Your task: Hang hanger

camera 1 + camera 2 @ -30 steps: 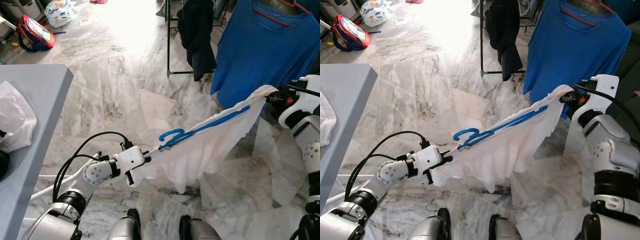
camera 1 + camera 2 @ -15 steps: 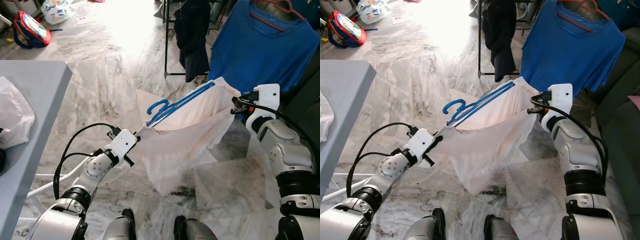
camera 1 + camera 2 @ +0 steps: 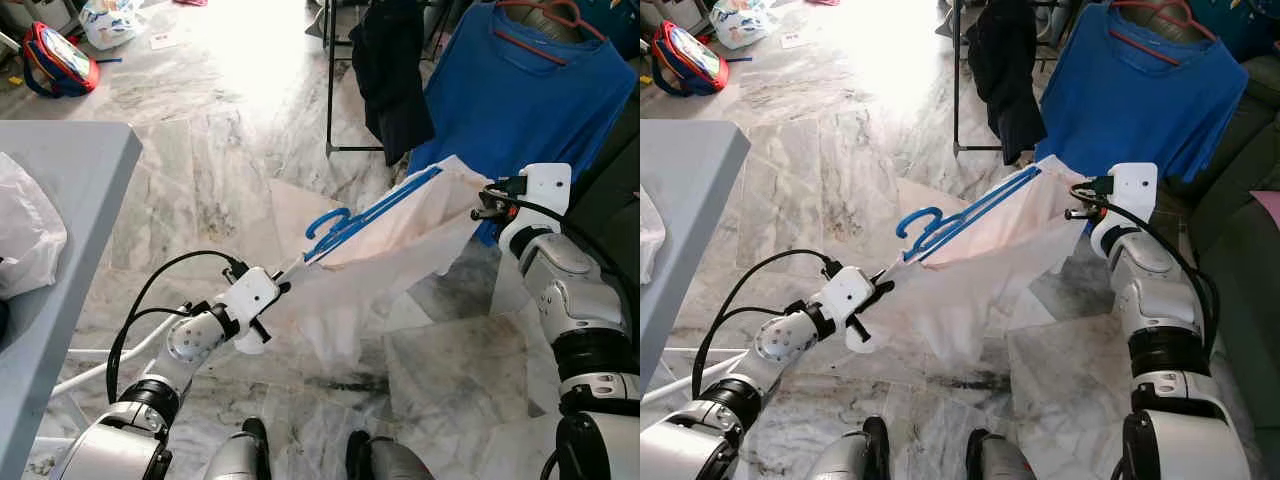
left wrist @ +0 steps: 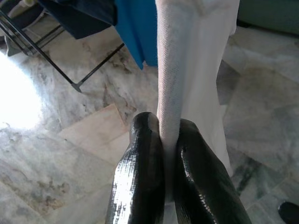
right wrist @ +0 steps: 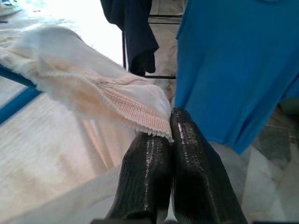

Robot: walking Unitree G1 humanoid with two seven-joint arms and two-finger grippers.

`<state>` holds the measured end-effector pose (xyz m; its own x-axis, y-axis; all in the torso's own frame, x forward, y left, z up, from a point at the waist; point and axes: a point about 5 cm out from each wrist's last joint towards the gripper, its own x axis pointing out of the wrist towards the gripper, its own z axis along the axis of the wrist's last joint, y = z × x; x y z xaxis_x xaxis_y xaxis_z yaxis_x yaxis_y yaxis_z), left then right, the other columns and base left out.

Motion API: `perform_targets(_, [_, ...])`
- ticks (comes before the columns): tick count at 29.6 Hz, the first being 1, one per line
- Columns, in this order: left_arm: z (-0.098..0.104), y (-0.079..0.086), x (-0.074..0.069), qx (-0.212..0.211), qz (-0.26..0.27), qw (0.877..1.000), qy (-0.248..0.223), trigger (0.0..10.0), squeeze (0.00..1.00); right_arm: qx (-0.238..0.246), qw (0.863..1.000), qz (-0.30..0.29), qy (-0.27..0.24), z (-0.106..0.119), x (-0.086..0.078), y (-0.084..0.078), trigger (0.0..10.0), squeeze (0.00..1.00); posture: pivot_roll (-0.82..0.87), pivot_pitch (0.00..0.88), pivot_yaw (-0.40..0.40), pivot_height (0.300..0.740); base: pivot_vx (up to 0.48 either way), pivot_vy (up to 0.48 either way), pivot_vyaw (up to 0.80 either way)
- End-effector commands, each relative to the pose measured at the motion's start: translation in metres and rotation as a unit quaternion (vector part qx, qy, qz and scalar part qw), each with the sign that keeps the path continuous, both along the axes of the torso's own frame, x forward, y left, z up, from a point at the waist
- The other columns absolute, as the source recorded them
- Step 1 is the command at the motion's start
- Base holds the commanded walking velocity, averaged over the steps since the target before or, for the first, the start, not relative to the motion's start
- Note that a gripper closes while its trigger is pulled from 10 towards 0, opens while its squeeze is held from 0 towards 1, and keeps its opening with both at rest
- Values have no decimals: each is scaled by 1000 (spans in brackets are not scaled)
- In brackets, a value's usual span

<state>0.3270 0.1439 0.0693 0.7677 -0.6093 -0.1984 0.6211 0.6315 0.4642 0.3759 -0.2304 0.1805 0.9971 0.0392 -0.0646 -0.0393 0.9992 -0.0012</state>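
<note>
Between the left claw [image 3: 283, 288] and right claw [image 3: 482, 208], both pinching its edges, the white cloth garment [image 3: 380, 265] carrying the blue plastic hanger [image 3: 368, 213] has dropped slightly and re-tautened, not yet hung.

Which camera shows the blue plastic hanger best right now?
The left eye view: the blue plastic hanger shows whole, hook included, inside the white cloth garment. The right eye view matches. The right wrist view catches a blue strip; the left wrist view, cloth between fingers.

— What is seen on the white cloth [image 5: 70, 88]?
— A soft, ribbed weave. The blue hanger [image 3: 370, 215] looks like smooth plastic.
— And the floor [image 3: 220, 150]?
— Shiny marble is seen.
</note>
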Motion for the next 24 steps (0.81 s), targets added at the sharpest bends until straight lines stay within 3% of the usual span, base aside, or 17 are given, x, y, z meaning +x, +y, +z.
perform_targets(1, [-6,-1,-4,6,1,1000,8,0,0,5,1000,5,-22,9,2,5,0,0,-67,240,-50,740,0,0,0])
perform_targets(4, [-13,-9,-7,24,-11,999,20,0,0,8,999,18,-41,18,3,14,0,0,-72,240,-49,740,0,0,0])
perform_targets(13, [-23,-17,-11,40,-13,998,39,0,0,21,997,36,-72,41,2,20,0,0,-92,239,-44,740,0,0,0])
perform_targets(19, [-26,-20,-8,57,7,997,50,0,0,37,994,86,-62,41,-2,39,0,0,-95,235,-41,740,0,0,0])
perform_targets(24, [-26,-20,-8,57,7,997,50,0,0,37,994,86,-62,41,-2,39,0,0,-95,235,-41,740,0,0,0])
